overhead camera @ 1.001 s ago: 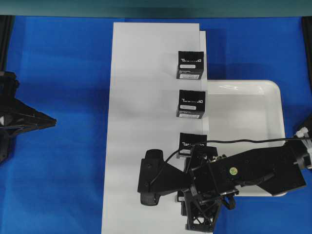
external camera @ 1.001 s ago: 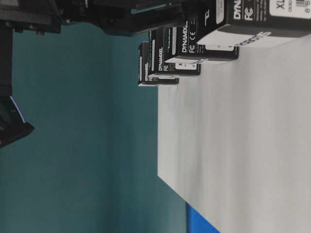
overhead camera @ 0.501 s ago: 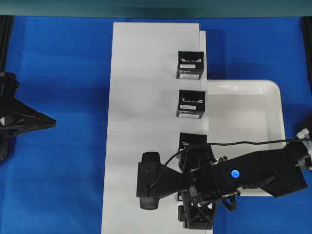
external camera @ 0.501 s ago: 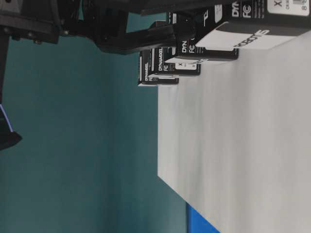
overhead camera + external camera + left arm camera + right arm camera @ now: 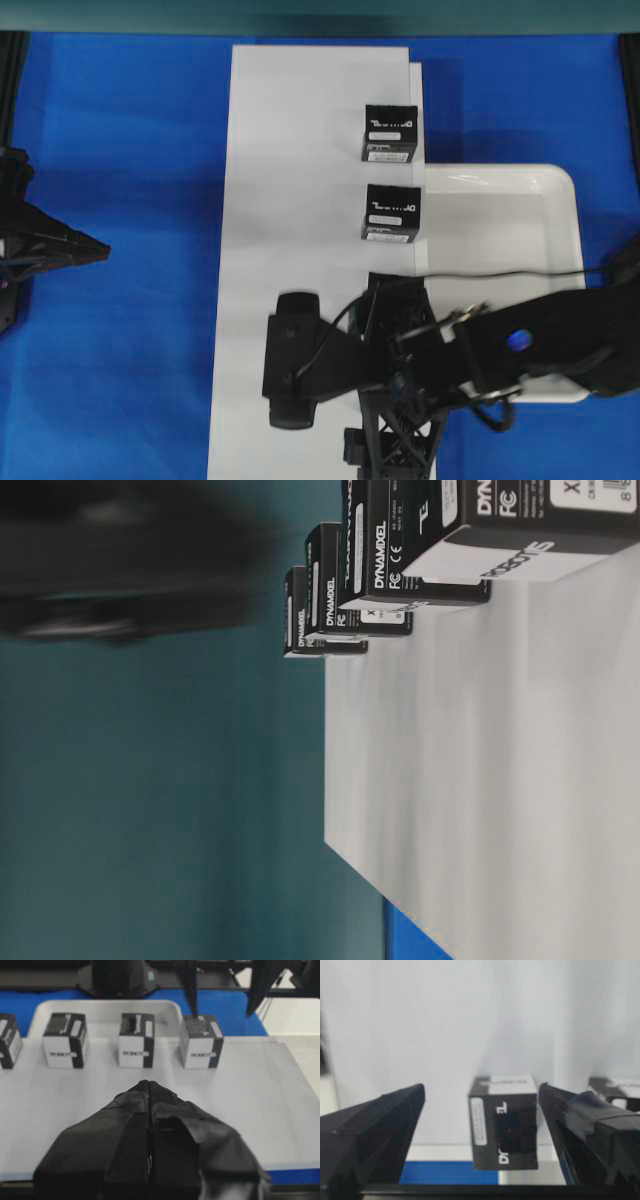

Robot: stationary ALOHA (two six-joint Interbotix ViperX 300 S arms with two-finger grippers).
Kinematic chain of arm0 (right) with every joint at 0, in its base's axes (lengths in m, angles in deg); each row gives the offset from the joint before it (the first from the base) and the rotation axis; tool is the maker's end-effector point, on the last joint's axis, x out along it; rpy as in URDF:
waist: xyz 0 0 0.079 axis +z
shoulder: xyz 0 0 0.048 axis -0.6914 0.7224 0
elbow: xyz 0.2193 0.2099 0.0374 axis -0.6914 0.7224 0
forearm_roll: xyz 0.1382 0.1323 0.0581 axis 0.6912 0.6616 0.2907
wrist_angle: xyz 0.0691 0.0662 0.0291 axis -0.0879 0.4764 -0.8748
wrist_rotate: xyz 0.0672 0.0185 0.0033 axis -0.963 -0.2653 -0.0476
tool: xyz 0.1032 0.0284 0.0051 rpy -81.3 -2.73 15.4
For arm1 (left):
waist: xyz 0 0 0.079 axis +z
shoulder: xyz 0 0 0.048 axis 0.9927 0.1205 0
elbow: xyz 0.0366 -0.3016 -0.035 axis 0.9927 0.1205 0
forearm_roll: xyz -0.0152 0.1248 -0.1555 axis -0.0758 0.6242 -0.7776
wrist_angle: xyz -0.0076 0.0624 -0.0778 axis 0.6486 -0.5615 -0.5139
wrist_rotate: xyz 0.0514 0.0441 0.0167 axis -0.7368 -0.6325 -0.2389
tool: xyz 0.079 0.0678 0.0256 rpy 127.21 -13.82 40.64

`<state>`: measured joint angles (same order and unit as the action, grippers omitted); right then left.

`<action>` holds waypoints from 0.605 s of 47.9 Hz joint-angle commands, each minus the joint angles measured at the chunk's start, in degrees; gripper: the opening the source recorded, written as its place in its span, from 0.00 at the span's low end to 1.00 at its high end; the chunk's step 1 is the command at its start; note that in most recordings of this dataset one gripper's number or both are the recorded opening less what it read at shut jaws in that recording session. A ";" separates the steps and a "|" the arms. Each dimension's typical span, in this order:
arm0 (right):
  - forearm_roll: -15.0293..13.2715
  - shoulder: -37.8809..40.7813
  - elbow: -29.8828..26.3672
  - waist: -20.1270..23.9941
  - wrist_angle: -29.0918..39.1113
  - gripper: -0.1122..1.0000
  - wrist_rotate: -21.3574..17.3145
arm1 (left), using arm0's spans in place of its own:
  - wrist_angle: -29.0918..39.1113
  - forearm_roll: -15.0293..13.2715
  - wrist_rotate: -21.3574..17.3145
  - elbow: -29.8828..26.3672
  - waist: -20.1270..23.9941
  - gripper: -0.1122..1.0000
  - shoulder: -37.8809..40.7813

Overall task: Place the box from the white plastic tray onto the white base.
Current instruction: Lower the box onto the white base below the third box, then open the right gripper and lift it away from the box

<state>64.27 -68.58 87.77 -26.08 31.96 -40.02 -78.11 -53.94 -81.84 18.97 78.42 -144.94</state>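
black white-lettered box [image 5: 504, 1129], matte white base [image 5: 295, 230], glossy white tray [image 5: 520, 235], blue tabletop [image 5: 130, 150]

Right tool [image 5: 480, 1110] spread wide; left tool [image 5: 149, 1085] pressed closed.

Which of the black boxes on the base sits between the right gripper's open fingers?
The box nearest the base's near end; the other boxes stand clear of the right gripper.

Four black boxes [image 5: 200, 1041]; one white base [image 5: 290, 200]; one white plastic tray [image 5: 520, 230]; two pincers [image 5: 480, 1110].
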 commanded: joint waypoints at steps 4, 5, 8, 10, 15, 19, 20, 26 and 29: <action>-3.25 -3.87 -3.34 0.00 0.09 0.99 0.09 | 0.00 0.09 0.00 -1.67 -0.09 0.04 -0.18; -3.60 -4.48 -3.34 0.00 0.09 0.99 0.09 | 0.09 0.09 0.00 -1.67 -0.09 0.04 -0.18; -5.36 -6.50 -3.34 -0.09 0.09 0.99 0.09 | 0.62 0.09 0.00 -1.85 -0.09 0.04 -0.35; -6.50 -7.73 -3.16 -0.09 0.09 0.99 0.18 | 0.88 0.09 0.00 -1.93 -0.09 0.04 -0.26; -9.67 -11.95 -1.76 -0.79 0.00 0.99 0.18 | 1.58 0.18 0.09 -2.11 -0.09 0.04 -0.35; -10.99 -15.64 0.44 -2.29 -0.44 0.99 0.00 | 2.11 0.18 0.00 -2.11 -0.09 0.04 -0.35; -11.34 -16.61 1.14 -2.72 -0.62 0.99 -0.09 | 2.37 0.09 0.00 -2.20 -0.09 0.04 -0.35; -11.43 -23.03 7.47 -5.63 -3.87 0.99 -0.09 | 4.75 0.09 0.00 -2.55 0.18 0.04 -0.70; -11.60 -25.75 10.55 -6.86 -6.59 0.99 -0.09 | 5.19 0.09 0.00 -2.81 0.18 0.04 -0.97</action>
<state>53.10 -90.73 95.41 -31.79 28.44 -40.37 -73.10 -53.94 -81.84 18.09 78.42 -146.00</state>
